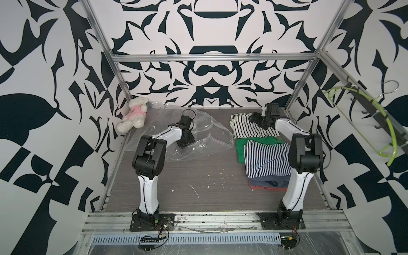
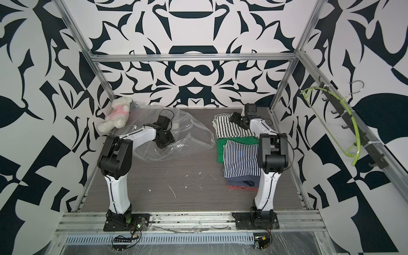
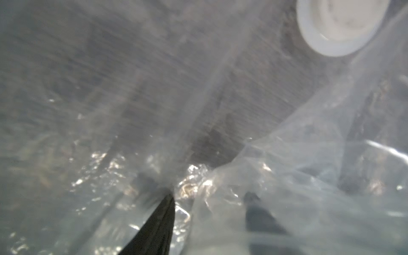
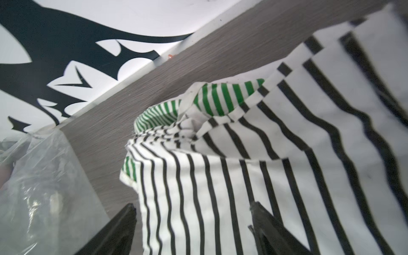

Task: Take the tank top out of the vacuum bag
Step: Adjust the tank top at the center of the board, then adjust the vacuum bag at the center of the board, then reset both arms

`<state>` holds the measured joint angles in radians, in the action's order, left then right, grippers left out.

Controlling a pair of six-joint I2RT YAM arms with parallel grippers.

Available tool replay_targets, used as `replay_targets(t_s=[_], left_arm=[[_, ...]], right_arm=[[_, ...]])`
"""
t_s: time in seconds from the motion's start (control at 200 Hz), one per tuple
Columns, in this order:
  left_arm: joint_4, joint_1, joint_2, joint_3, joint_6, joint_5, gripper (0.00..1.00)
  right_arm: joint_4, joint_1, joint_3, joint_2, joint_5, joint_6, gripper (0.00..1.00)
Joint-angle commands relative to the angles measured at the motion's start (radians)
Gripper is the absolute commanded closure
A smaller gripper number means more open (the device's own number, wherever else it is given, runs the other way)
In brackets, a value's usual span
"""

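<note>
The vacuum bag [image 1: 205, 134] lies crumpled and clear on the back left of the table, with nothing showing inside it. My left gripper [image 1: 185, 143] is down in its folds. In the left wrist view the left gripper [image 3: 209, 195] is open: one finger bare, the other behind a film of plastic, the white valve [image 3: 340, 24] beyond. The tank top [image 1: 249, 129], white with black stripes, lies outside the bag at the back right. My right gripper [image 1: 254, 118] hovers just over it, and the right wrist view shows this gripper [image 4: 192, 204] open above the tank top [image 4: 220, 176].
A green-striped garment [image 4: 220, 97] peeks from under the tank top. A stack of folded clothes [image 1: 267, 159] sits in front of it, beside the right arm. A white plush toy [image 1: 134, 114] leans in the back left corner. A green hanger [image 1: 390, 132] hangs on the right wall rail.
</note>
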<state>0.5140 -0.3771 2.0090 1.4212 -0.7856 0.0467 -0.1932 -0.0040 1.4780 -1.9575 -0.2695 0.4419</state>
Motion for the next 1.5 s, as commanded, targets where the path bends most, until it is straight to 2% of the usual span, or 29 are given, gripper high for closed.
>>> replay_targets(t_s=[0.0, 0.02, 0.065, 0.215, 0.355, 0.435, 0.545, 0.69, 0.82, 0.895, 0.965, 1.14, 1.275, 1.395, 1.495], left_arm=[[0.015, -0.024, -0.076, 0.054, 0.036, -0.028, 0.16], [0.014, -0.031, -0.087, 0.061, 0.042, -0.028, 0.08], [-0.001, -0.045, -0.114, 0.07, 0.064, -0.03, 0.0], [-0.079, -0.08, -0.211, 0.067, 0.129, -0.098, 0.0], [-0.158, -0.083, -0.325, -0.011, 0.197, -0.121, 0.0], [-0.224, -0.083, -0.398, -0.1, 0.265, -0.03, 0.0], [-0.383, -0.084, -0.512, -0.293, 0.34, 0.104, 0.0], [-0.459, -0.069, -0.628, -0.456, 0.411, 0.252, 0.0], [-0.545, -0.025, -0.725, -0.602, 0.521, 0.259, 0.0], [-0.572, 0.024, -0.778, -0.669, 0.573, 0.25, 0.0], [-0.65, 0.089, -0.804, -0.749, 0.632, 0.186, 0.0], [-0.804, 0.195, -0.832, -0.911, 0.711, 0.178, 0.0], [-0.937, 0.257, -0.798, -0.989, 0.728, 0.126, 0.0], [-1.134, 0.287, -0.714, -1.057, 0.738, 0.086, 0.0], [-1.206, 0.3, -0.664, -1.05, 0.756, 0.051, 0.0]], right_arm=[[0.055, 0.013, -0.095, 0.141, -0.012, -0.079, 0.12], [0.058, 0.014, -0.118, 0.162, -0.013, -0.084, 0.11], [0.072, 0.014, -0.167, 0.209, -0.014, -0.093, 0.09], [0.107, 0.014, -0.325, 0.376, 0.018, -0.144, 0.04], [0.174, 0.015, -0.485, 0.546, 0.091, -0.197, 0.01], [0.194, 0.013, -0.565, 0.629, 0.157, -0.224, 0.0], [0.222, -0.001, -0.666, 0.701, 0.211, -0.253, 0.01], [0.255, -0.024, -0.77, 0.766, 0.261, -0.284, 0.0], [0.362, -0.025, -0.886, 0.803, 0.344, -0.325, 0.0], [0.491, -0.025, -0.972, 0.805, 0.369, -0.335, 0.01], [0.641, -0.027, -1.044, 0.775, 0.37, -0.33, 0.0], [0.911, -0.027, -1.118, 0.607, 0.363, -0.311, 0.0], [1.104, -0.027, -1.168, 0.503, 0.357, -0.332, 0.0], [1.149, -0.009, -1.185, 0.471, 0.354, -0.348, 0.0], [1.245, 0.021, -1.191, 0.399, 0.368, -0.384, 0.0]])
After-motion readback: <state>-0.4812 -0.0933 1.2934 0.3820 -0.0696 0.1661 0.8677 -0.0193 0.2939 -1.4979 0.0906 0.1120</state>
